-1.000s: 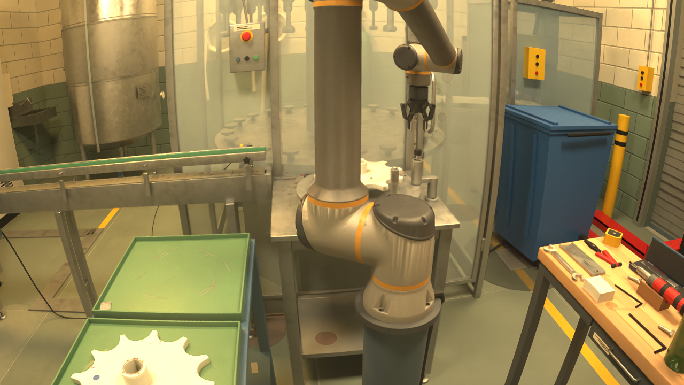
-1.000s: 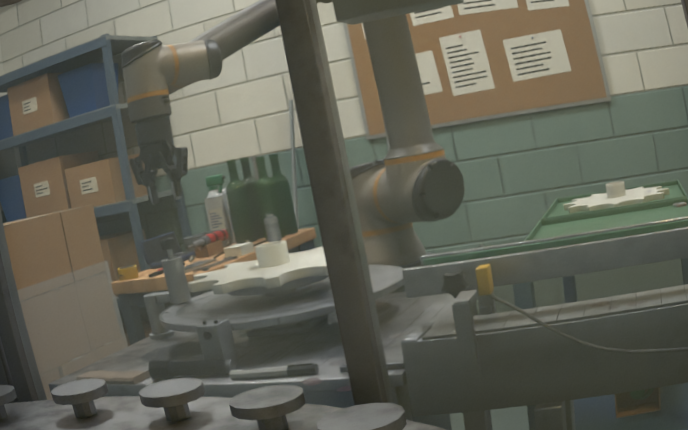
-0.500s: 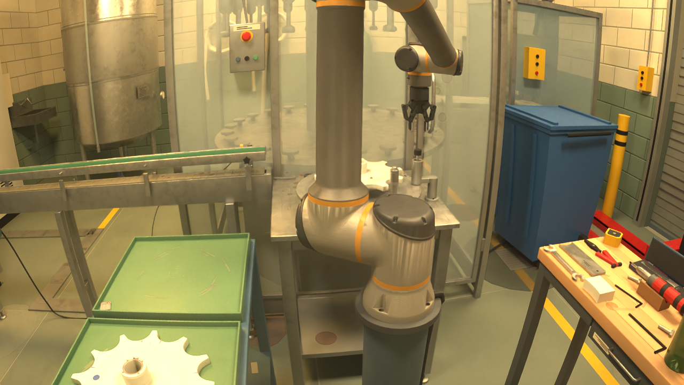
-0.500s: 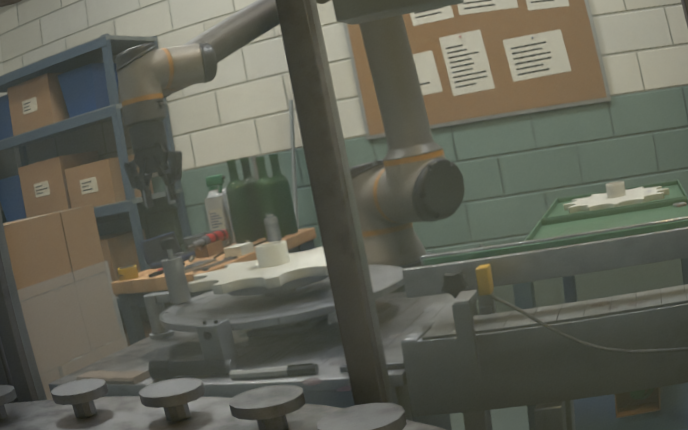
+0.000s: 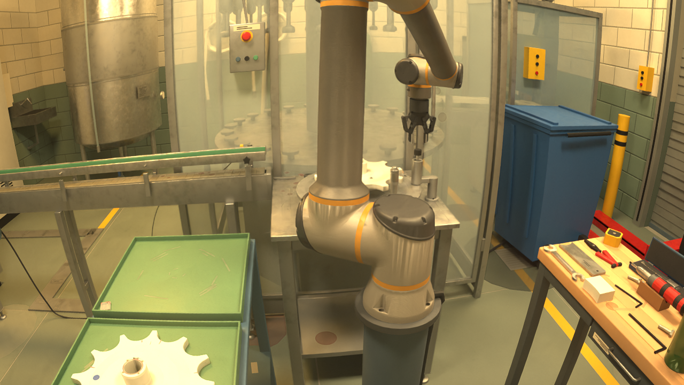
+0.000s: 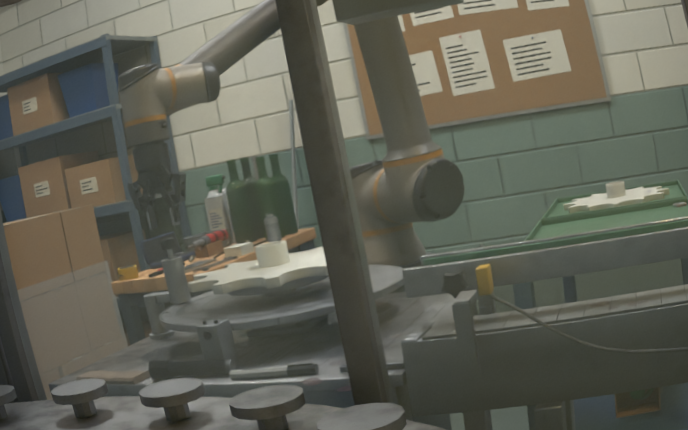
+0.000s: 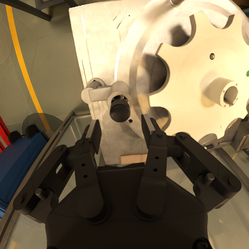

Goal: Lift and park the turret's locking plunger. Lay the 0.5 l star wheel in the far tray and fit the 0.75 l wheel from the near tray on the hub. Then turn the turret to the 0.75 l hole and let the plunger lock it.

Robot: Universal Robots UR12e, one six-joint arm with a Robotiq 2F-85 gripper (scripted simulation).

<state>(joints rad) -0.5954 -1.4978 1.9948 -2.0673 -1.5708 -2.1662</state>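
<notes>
The locking plunger [image 7: 119, 111], a steel sleeve with a black knob [image 5: 417, 153], stands at the rim of the round turret plate [image 6: 253, 309], right beside the white star wheel [image 7: 204, 76] that sits on the hub. My gripper [image 5: 418, 130] hangs straight above the knob, open and empty. A second white star wheel [image 5: 143, 361] lies in the near green tray [image 5: 148, 354]. The far green tray [image 5: 179, 275] is empty. In the second side camera my gripper [image 6: 155, 203] hovers over the plunger post [image 6: 175, 271].
A blue bin [image 5: 550, 177] stands right of the turret table. A conveyor [image 5: 129, 177] runs off to the left, glass guard panels rise behind the turret, and a workbench with tools [image 5: 617, 292] sits at the near right. My own arm column [image 5: 342, 96] hides part of the turret.
</notes>
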